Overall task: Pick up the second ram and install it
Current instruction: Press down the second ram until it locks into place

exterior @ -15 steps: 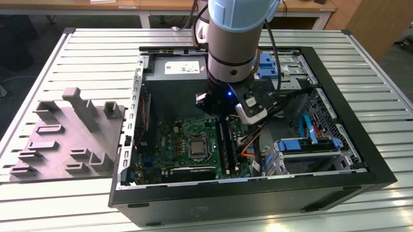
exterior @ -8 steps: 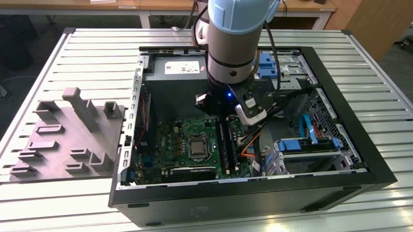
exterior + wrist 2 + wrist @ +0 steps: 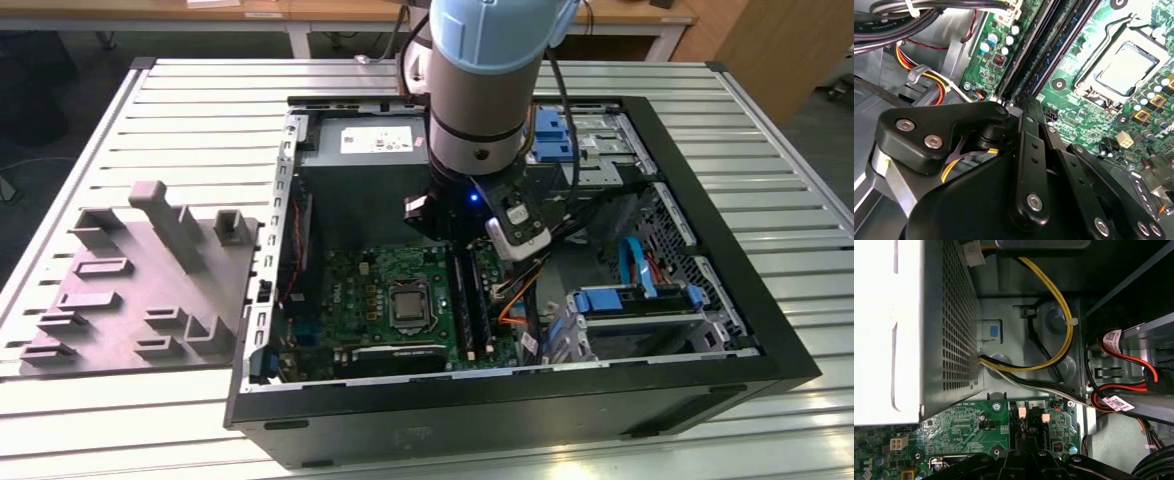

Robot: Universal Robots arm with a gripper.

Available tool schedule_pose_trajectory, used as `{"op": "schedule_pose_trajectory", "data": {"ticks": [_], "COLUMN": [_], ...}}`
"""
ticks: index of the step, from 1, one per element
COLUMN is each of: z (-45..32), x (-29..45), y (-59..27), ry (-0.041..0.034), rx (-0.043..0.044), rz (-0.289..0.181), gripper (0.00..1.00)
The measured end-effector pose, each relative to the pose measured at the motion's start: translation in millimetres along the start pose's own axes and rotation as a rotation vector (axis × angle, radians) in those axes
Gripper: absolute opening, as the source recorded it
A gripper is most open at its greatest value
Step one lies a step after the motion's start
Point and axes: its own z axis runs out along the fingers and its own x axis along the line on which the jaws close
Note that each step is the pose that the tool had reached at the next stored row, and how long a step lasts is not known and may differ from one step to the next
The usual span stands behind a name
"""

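Green motherboard (image 3: pixel 380 290), black case (image 3: pixel 721 385), grey fixture block (image 3: pixel 140 290), yellow cable (image 3: pixel 1066 347).

slatted metal table (image 3: pixel 747 120) | open computer case (image 3: pixel 727 385) | grey fixture block (image 3: pixel 147 290)

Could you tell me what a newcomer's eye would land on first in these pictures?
First, the robot arm reaching down into the open computer case on the slatted table. Next, the green motherboard, where the hand sits at the black memory slots.
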Motion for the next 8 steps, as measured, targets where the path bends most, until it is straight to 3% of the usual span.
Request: {"op": "schedule_pose_trajectory", "data": {"ticks": [8], "z": [1.7], "x": [0.1], "y": [-0.2], "ry": [-0.0002], "rx": [0.0], "rz": [0.0], "gripper": [0.1]}}
